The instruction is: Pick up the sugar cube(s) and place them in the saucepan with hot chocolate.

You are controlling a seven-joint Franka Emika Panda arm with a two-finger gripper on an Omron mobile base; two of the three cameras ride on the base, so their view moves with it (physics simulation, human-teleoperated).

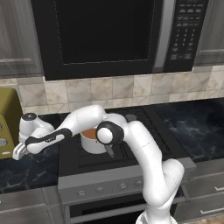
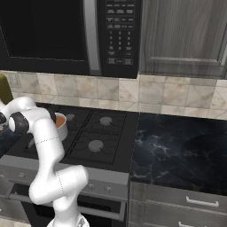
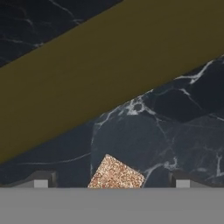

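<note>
The sugar cube point(image 3: 114, 173), a tiny tan speckled cube, lies on the dark marble counter between my two finger tips in the hand view. My gripper point(image 3: 111, 181) is open, with the fingers standing wide on either side of the cube and not touching it. In the left base view the gripper point(image 1: 19, 151) hangs low over the counter left of the stove. The saucepan with hot chocolate point(image 1: 91, 139) stands on the stove's front left burner, partly hidden behind my arm. Its brown liquid also shows in the right base view on the saucepan point(image 2: 60, 124).
The yellow-olive toaster point(image 1: 8, 123) stands on the counter right beside the gripper, and its side point(image 3: 109, 74) runs close behind the cube. A black microwave point(image 1: 113, 33) hangs above the stove point(image 2: 95, 133). Dark marble counter point(image 2: 177, 142) extends to the right.
</note>
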